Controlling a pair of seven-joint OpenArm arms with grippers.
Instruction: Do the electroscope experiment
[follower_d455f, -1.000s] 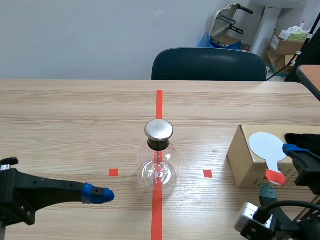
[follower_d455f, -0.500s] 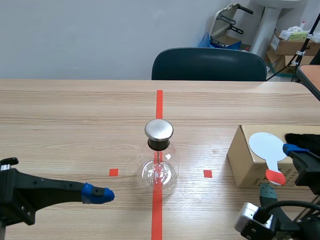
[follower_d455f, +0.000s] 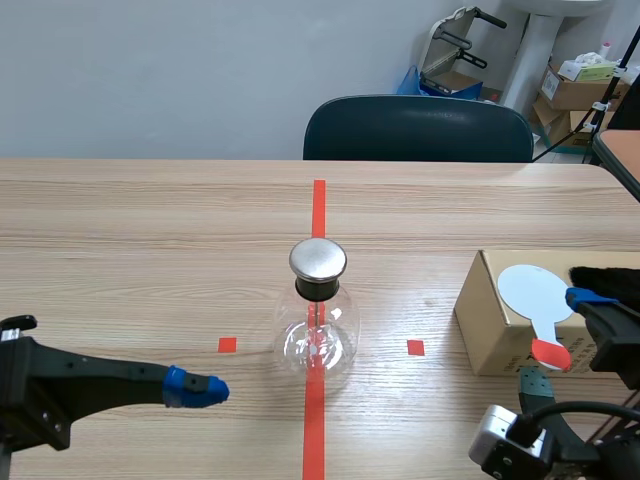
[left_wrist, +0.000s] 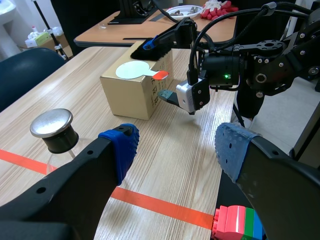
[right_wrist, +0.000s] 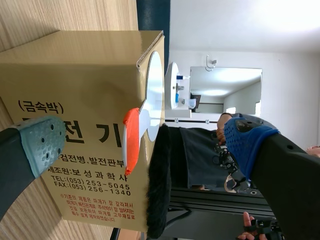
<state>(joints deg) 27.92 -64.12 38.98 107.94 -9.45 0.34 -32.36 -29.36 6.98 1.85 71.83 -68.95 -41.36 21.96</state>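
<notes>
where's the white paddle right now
In the scene view the paddle lies on the cardboard box, right of the glass flask, beside the black fur.

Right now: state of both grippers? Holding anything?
Left gripper: open, holding nothing.
Right gripper: open, fingers either side of the paddle, not gripping it.

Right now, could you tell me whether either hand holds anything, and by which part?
Nothing is held: the left hand is open above the table, the right hand open at the cardboard box.
</notes>
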